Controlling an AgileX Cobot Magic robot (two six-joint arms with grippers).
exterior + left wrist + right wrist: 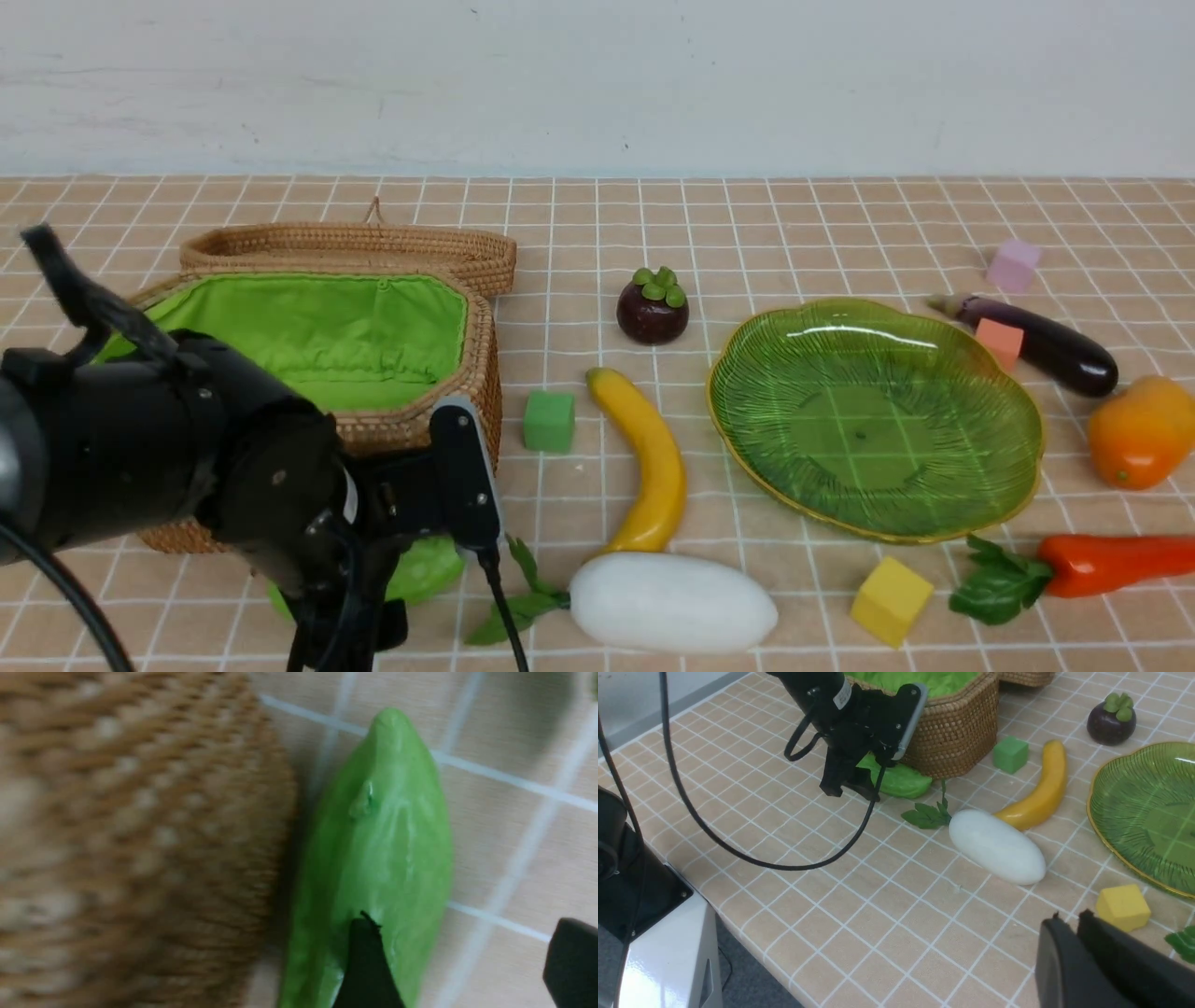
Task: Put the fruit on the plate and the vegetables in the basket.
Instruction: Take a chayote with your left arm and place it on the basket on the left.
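The light-green gourd [373,849] lies on its side on the table [794,224], tight against the foot of the wicker basket [481,364], on the basket's near wall. The left fingers [366,970] hang over it, spread and released. One tip is over the gourd's back, though contact cannot be judged, and the other stands clear over bare table on the side away from the basket.

Just right of the gourd lies the white radish [672,602], its leaves pointing toward the gourd and its body meeting the banana [653,467]. Behind these are a green cube [548,421] and the mangosteen [652,313]. The green plate [873,420] sits right of the banana, with the eggplant [1055,350], mango [1139,431] and carrot [1111,563] around its right side. The right fingers [1064,970] are nearly shut, high above the table.
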